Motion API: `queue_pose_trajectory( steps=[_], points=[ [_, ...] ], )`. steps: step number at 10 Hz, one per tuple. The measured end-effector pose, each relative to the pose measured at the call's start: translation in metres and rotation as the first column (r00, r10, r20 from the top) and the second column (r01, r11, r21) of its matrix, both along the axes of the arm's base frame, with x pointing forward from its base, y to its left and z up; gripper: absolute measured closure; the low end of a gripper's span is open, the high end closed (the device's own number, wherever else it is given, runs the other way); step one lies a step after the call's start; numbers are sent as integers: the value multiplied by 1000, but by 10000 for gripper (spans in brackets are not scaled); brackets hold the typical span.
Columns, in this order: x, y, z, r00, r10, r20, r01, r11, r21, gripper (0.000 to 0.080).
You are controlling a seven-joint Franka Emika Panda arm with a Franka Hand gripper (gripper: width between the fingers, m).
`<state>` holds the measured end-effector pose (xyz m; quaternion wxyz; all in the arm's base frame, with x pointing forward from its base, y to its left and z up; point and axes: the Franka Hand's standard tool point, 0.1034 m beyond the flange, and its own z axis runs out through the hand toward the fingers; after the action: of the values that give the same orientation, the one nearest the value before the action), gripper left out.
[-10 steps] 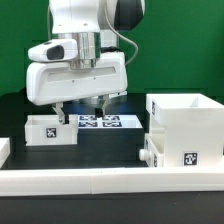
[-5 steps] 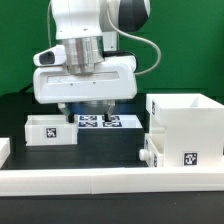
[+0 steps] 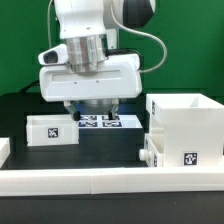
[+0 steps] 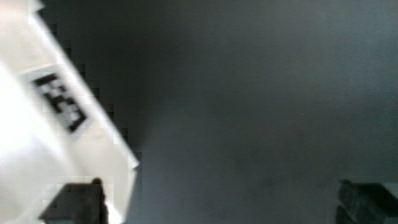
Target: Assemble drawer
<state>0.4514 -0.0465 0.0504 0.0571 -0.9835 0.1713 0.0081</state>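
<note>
The tall white box shell point(image 3: 186, 128) stands at the exterior view's right, open on top, with a tag on its front and a small knob point(image 3: 147, 156) on the side that faces the middle. One small white tray point(image 3: 51, 130) with a tag sits at the left. It also shows as a white tagged edge in the wrist view point(image 4: 54, 110). My gripper point(image 3: 90, 108) hangs open and empty above the black table between tray and box, its dark fingertips point(image 4: 79, 202) wide apart around bare table point(image 4: 226, 205). A second tray is not clearly visible.
The marker board point(image 3: 100, 122) lies flat behind and below the gripper. A long low white rail point(image 3: 100, 181) runs along the front. A small white piece point(image 3: 4, 150) sits at the left edge. A green wall stands behind.
The gripper has moved toward the exterior view's right, away from the small tray, and lowered slightly. It stays open. The tray has shifted slightly right; the box has not moved.
</note>
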Motion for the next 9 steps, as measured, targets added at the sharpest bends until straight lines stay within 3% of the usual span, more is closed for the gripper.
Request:
queue_pose_trajectory(
  steps=[2, 7, 9],
  points=[
    [-12, -4, 5, 997, 73, 15, -72, 997, -13, 150],
    [-12, -3, 2, 993, 114, 18, -114, 993, -13, 150],
    [-22, -30, 1, 951, 309, 19, -309, 951, -5, 150]
  ],
)
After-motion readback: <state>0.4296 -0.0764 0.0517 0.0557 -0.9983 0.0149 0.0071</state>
